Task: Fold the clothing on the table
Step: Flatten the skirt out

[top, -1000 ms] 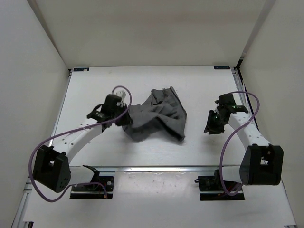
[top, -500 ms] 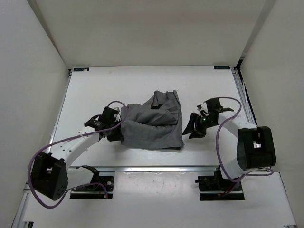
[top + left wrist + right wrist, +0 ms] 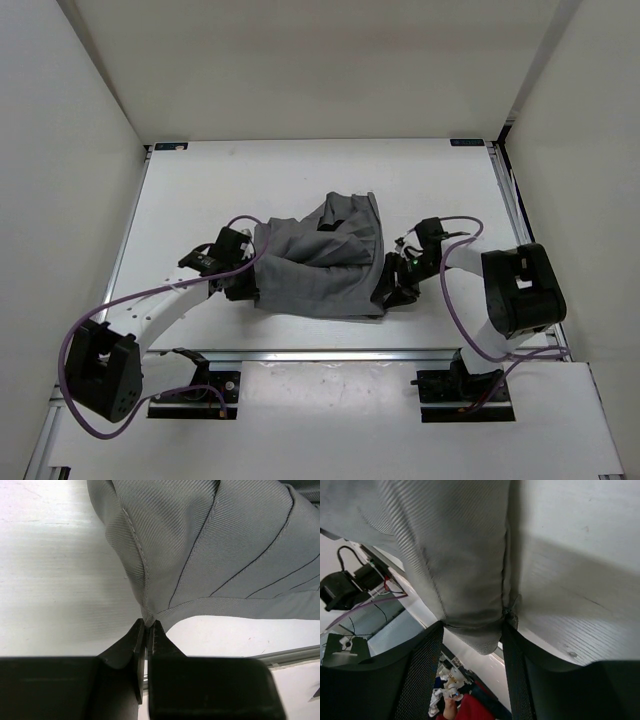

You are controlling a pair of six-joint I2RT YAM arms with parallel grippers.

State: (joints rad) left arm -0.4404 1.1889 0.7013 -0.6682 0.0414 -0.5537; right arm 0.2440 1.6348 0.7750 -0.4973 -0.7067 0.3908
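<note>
left hand (image 3: pixel 145 626): low, pinched shut on cloth (image 3: pixel 215 545) | right hand (image 3: pixel 470 632): low, jaws wide apart, astride cloth edge

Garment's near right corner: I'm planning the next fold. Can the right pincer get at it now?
Probably yes. The right pincer stands open with a corner of the garment between its fingers, and nothing looks to be blocking it.
</note>
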